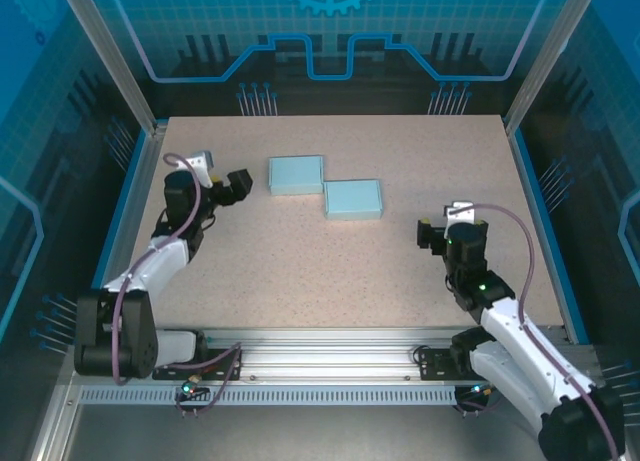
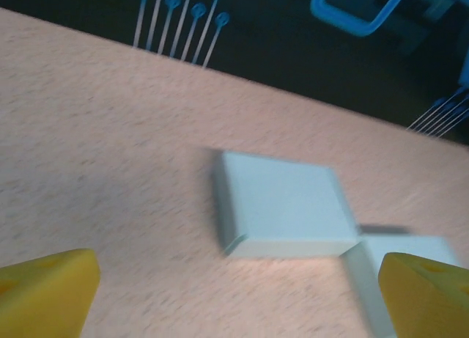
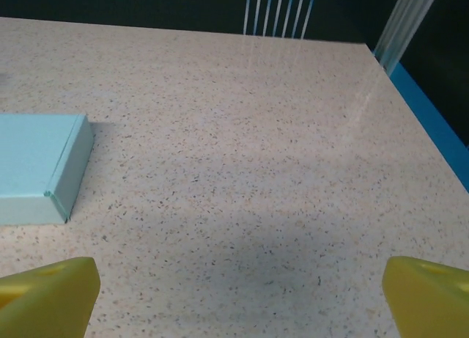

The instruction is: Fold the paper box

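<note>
1. Ahead of your left claw (image 1: pixel 238 184), near its fingertips, the first paper box (image 1: pixel 296 174) lies flat and closed on the table (image 1: pixel 300 271). It is pale blue.
2. Your left claw stands spread wide and holds nothing. In its wrist view, which is slightly blurred, the yellow fingers (image 2: pixel 44 294) sit at the two lower corners with bare table between them. The first paper box lies ahead of that gap, clear of both tips.
3. Past that box, on the side away from your left claw, the second paper box (image 1: pixel 353 198) lies flat and closed. The two boxes meet corner to corner.
4. Your right claw (image 1: pixel 428 233) is spread wide too, with only speckled table between its fingers. It grips nothing.
5. Ahead of your right claw and off to its left sits the second paper box, near but not touching. In the right wrist view one end of it shows beyond the left finger.
</note>
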